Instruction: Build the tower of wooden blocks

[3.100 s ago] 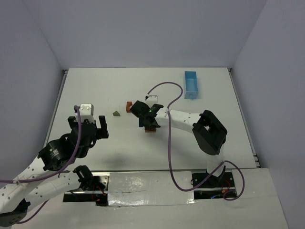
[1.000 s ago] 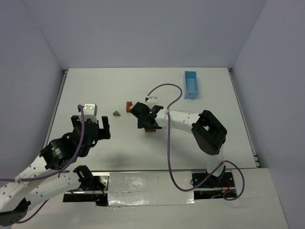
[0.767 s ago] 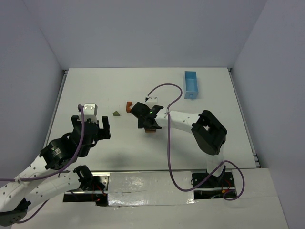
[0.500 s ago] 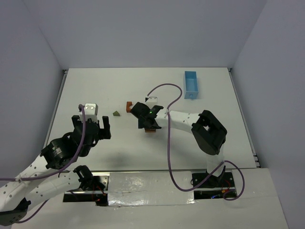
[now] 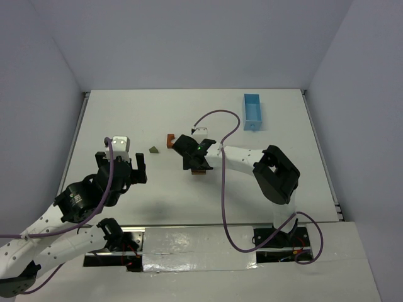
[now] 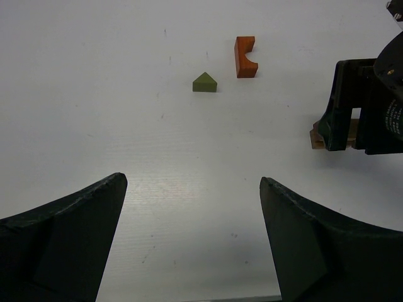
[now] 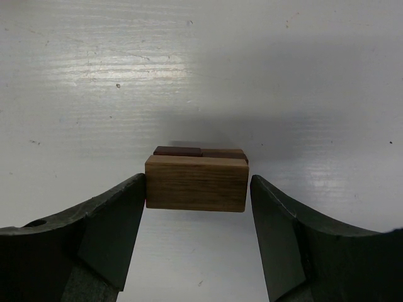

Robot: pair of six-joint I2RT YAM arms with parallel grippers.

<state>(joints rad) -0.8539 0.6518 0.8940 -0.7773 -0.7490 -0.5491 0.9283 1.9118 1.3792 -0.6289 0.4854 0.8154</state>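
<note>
The wood block tower [image 7: 196, 182] is a light brown block lying across two darker blocks on the white table; it also shows under the right arm [image 5: 199, 170] and at the left wrist view's right edge [image 6: 317, 136]. My right gripper [image 7: 198, 189] is open and straddles the top block: the left finger touches its end, and a thin gap shows at the right finger. An orange arch piece [image 5: 170, 141] [image 6: 245, 56] and an olive-green triangle [image 5: 153, 150] [image 6: 204, 82] lie loose to the left of the tower. My left gripper [image 5: 119, 162] [image 6: 193, 182] is open and holds nothing, well short of them.
A light-blue tray [image 5: 253, 111] stands at the back right. The right arm's purple cable [image 5: 221, 119] loops over the table behind the tower. Walls close the table [image 5: 126, 113] in on three sides.
The right jaws have widened a little round the top block. The left arm has crept slightly forward and right since the earliest frame.
</note>
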